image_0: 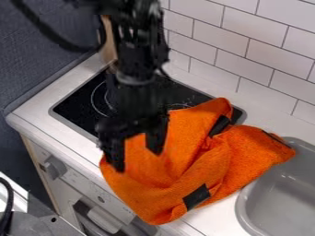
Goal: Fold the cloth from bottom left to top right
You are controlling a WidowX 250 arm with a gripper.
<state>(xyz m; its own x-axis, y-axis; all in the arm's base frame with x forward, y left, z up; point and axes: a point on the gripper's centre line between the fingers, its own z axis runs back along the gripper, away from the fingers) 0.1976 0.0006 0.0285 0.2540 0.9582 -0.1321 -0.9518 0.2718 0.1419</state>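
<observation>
White counter (215,219), orange cloth (163,179) — long axis toward sink (280,186)

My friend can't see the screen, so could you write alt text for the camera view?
A black robot arm hangs with its jaws apart over the left part of a rumpled orange cloth with dark patches. The cloth lies across a white counter, overlapping a black stovetop on the left and a grey sink on the right.
</observation>
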